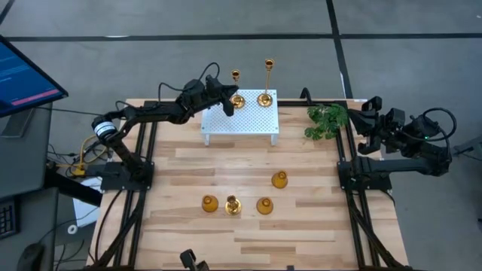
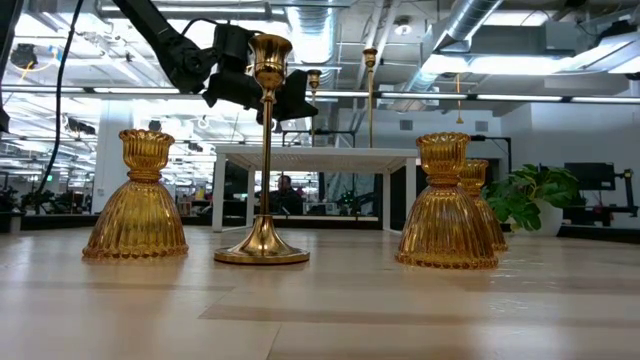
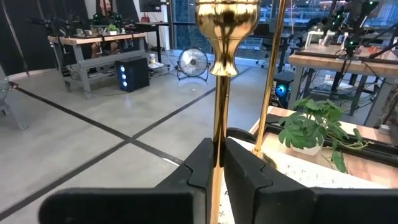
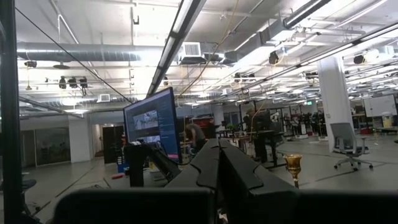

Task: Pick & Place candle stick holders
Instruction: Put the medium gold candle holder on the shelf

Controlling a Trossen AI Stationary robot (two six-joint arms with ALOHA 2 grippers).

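A white perforated stand (image 1: 239,120) sits at the table's far middle. Two slim gold candle stick holders stand on it: a short one (image 1: 236,96) and a taller one (image 1: 266,84). My left gripper (image 1: 228,103) is at the short one and shut on it. On the table in front are a third slim stick (image 1: 232,205) and three bulbous amber holders (image 1: 209,203) (image 1: 264,205) (image 1: 279,179), all resting on their bases. My right gripper (image 1: 368,114) waits, shut and empty, at the table's far right edge. My left gripper pinches the short stick's thin stem (image 3: 217,146) between its two fingers, below the cup (image 3: 225,25). The fingers come about level from the table's left and lie across the stem. The stick stands upright; its base (image 1: 239,101) is over the stand's top, touching or not I cannot tell.
A green plant (image 1: 327,120) stands at the table's far right, next to the stand. A monitor (image 1: 22,75) is off the table's left side. Bare wood lies between the stand and the holders in front.
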